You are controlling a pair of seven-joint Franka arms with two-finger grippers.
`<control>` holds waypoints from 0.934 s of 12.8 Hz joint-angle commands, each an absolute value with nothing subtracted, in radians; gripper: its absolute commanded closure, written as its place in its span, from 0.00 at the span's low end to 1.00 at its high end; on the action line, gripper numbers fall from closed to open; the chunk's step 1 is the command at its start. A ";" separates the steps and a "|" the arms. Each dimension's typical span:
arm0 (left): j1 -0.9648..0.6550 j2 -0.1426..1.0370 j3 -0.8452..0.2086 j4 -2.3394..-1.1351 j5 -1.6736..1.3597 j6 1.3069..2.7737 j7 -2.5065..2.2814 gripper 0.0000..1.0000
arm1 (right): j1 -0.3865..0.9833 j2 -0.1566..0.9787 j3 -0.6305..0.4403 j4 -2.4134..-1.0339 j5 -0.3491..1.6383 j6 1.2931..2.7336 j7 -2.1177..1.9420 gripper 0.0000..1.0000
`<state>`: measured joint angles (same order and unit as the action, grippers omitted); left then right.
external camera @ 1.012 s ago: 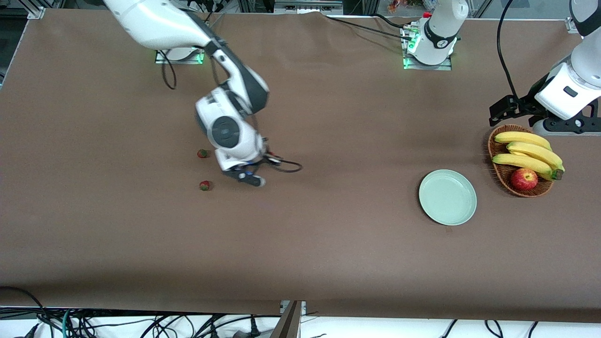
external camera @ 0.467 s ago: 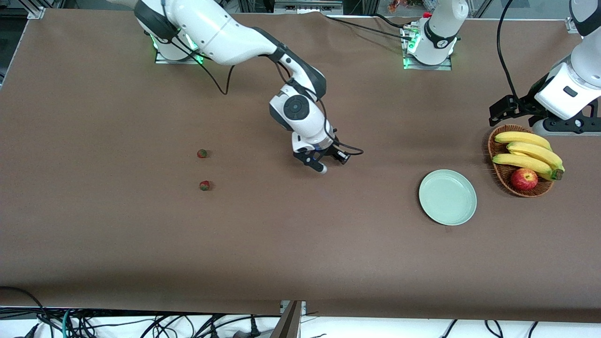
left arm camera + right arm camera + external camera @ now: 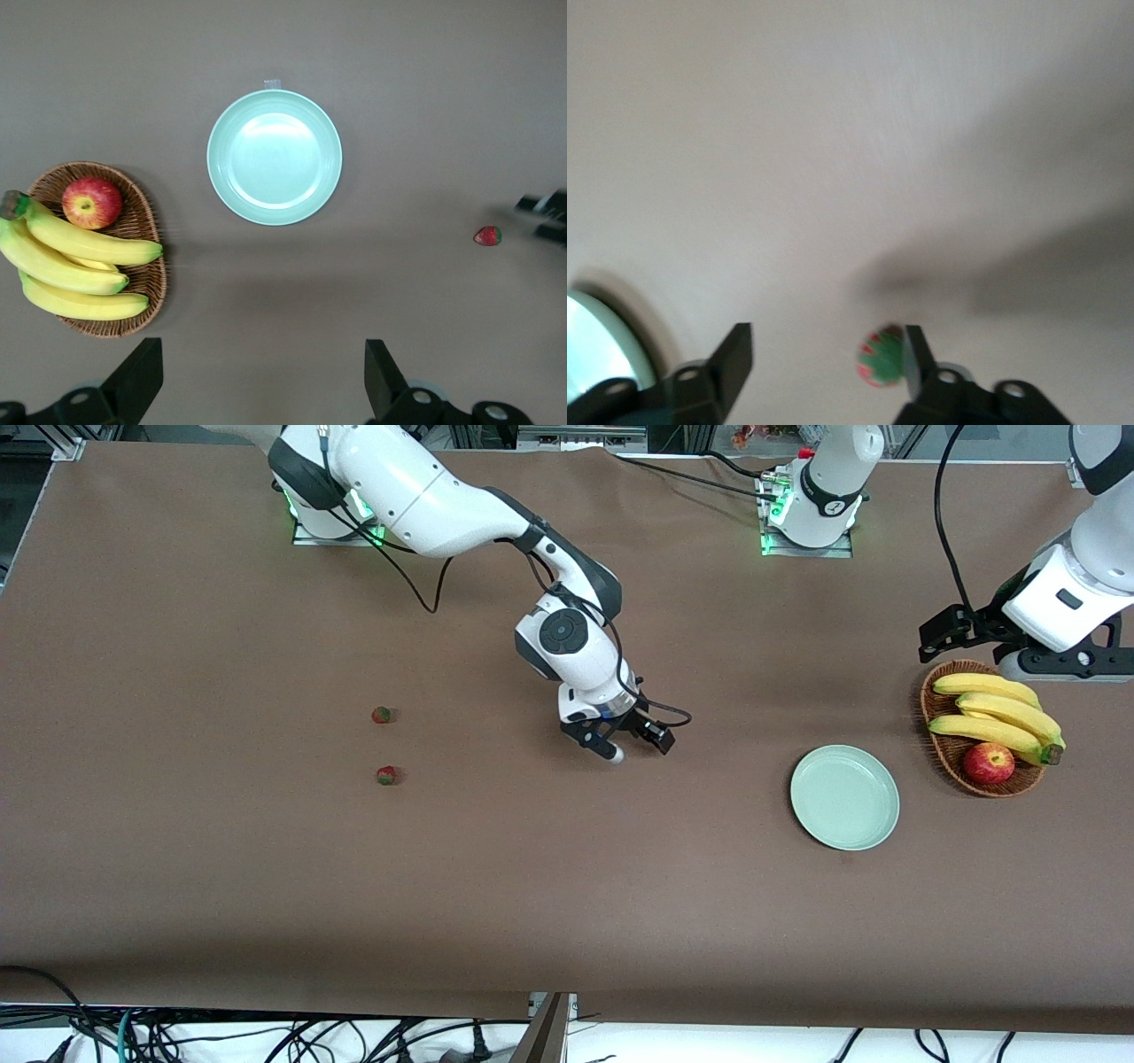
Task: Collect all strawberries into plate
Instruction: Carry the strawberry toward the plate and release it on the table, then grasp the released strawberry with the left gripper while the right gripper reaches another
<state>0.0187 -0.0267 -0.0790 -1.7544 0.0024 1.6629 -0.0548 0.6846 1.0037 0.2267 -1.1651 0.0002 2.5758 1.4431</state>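
Your right gripper [image 3: 617,746] now hangs over the table's middle, having swung from beside the two strawberries [image 3: 383,715] toward the plate [image 3: 844,797]. Its fingers stand apart, a third strawberry [image 3: 880,359] beside one finger. The left gripper [image 3: 257,376] has shifted slightly.

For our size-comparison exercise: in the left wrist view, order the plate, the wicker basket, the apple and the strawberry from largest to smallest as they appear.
1. wicker basket and plate: about alike, not ranked.
2. apple.
3. strawberry.

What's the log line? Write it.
right end effector open mid-table, strawberry by it | left end effector open near basket, waiting | plate empty
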 commanded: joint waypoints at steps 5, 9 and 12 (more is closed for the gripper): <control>0.012 0.213 -0.274 -1.752 -0.014 1.647 -0.077 0.00 | 0.418 0.683 0.225 -1.368 -0.014 1.970 0.825 0.00; -0.036 0.336 -0.357 -1.773 -0.011 1.799 -0.268 0.00 | 0.264 0.565 0.148 -1.598 -0.015 1.876 0.444 0.00; -0.173 0.397 -0.356 -1.798 0.015 1.920 -0.458 0.00 | 0.245 0.548 0.074 -1.696 -0.015 1.908 0.364 0.00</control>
